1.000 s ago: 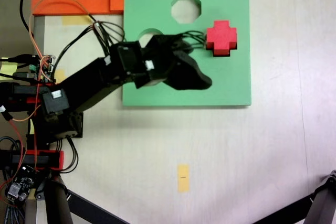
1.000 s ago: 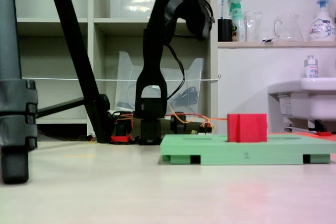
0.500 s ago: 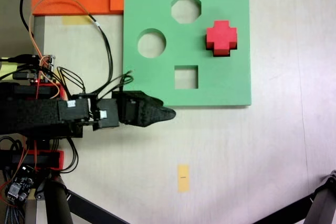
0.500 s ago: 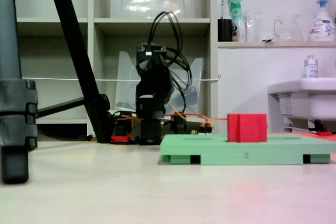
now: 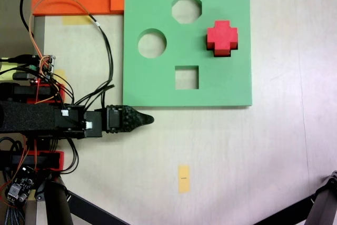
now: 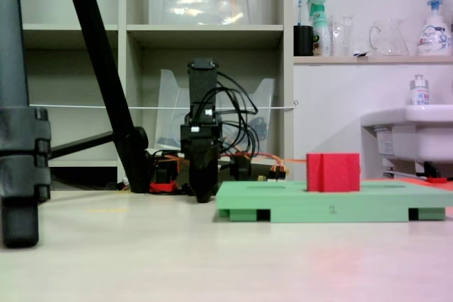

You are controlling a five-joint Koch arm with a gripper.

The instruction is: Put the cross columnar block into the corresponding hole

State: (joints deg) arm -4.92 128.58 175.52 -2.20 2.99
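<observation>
One red cross columnar block point(image 5: 221, 38) stands in the plus-shaped hole at the upper right of the green foam board point(image 5: 158, 9), protruding above it in the low fixed view point(image 6: 333, 172). Left of centre, the pincer point(image 5: 147, 119) lies low over the counter point(image 5: 237, 156), just below the board's lower edge; its jaws are shut.

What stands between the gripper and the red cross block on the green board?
Nothing visible does. The gripper rests off the green board, near its lower left corner in the top-down fixed view. The red cross block stands upright on the board's far right side; only bare board and open holes lie between.
</observation>
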